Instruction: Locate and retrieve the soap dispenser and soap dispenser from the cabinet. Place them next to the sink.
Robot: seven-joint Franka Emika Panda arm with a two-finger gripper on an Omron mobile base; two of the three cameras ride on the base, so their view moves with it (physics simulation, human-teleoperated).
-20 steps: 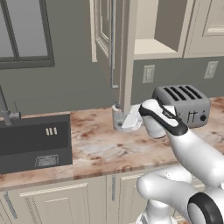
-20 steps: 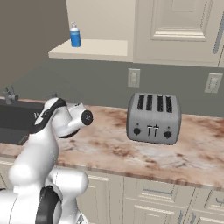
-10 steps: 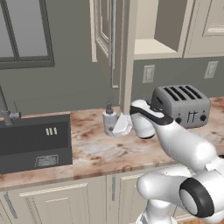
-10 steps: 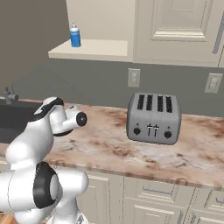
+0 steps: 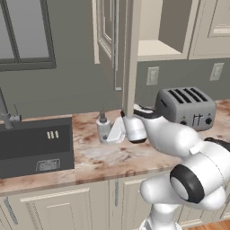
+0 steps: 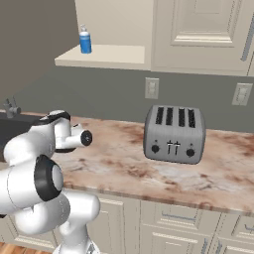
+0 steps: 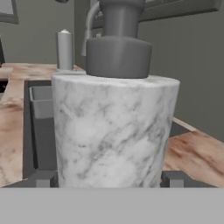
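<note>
The pale grey marbled soap dispenser (image 5: 103, 130) with a dark pump stands upright just over the counter, a short way right of the sink (image 5: 36, 146). My gripper (image 5: 109, 134) is shut on its body from the right. In the hand view the bottle (image 7: 114, 129) fills the space between my fingertips (image 7: 43, 179), with the dark sink (image 7: 37, 140) behind it. I cannot tell whether its base touches the counter. The blue soap dispenser (image 6: 85, 40) stands on the open cabinet's shelf (image 6: 106, 56).
A silver four-slot toaster (image 5: 186, 105) sits on the marbled counter (image 5: 103, 157) right of my arm. The cabinet door (image 5: 111, 42) hangs open above the bottle. A thin faucet (image 5: 6, 112) rises behind the sink at the far left.
My gripper has carried the grey soap dispenser leftward along the counter, toward the sink, and slightly lower. The blue bottle and toaster stay put.
</note>
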